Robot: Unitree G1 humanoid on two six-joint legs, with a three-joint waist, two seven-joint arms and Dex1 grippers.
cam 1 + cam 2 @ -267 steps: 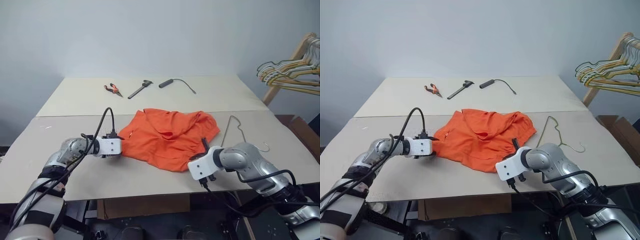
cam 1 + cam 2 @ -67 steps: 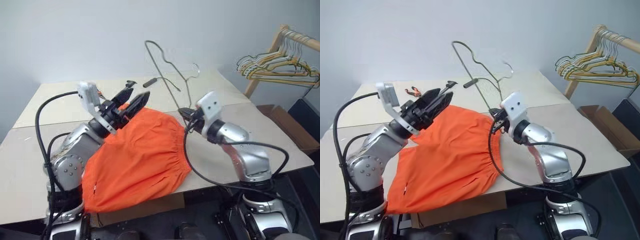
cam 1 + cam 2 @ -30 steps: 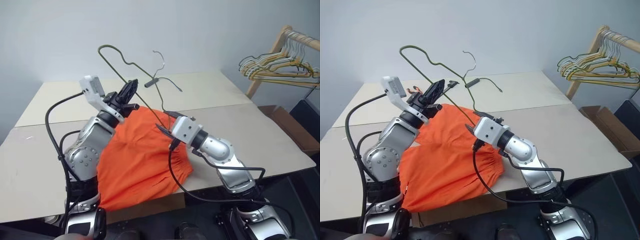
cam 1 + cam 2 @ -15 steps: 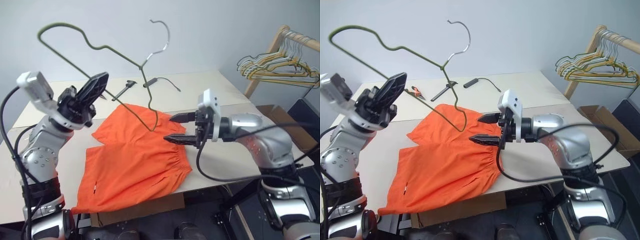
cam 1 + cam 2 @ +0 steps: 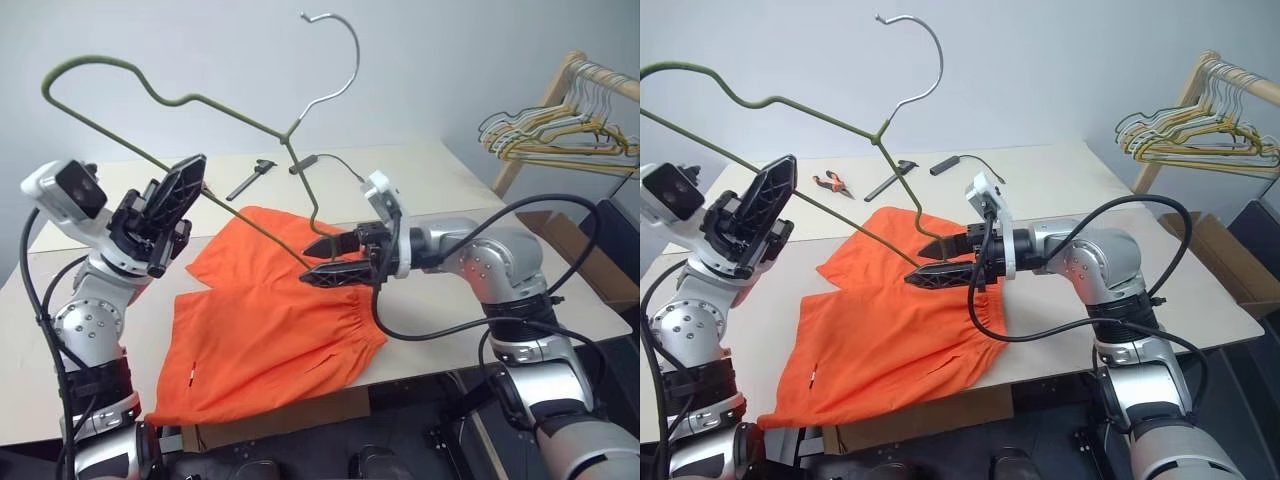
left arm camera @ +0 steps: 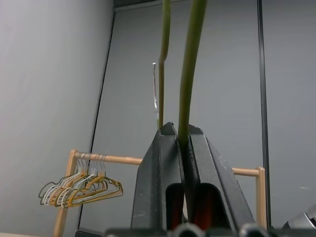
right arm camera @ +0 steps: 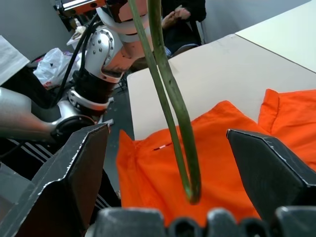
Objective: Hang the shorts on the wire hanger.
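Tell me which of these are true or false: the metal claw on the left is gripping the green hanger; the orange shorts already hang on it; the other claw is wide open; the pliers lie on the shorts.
1. The left gripper is shut on the wire hanger. True.
2. The shorts already hang on the hanger. False: they lie on the table.
3. The right gripper has its jaws open. True; the hanger's lower corner sits between them.
4. The pliers lie on the shorts. False: they lie on the bare table behind them.
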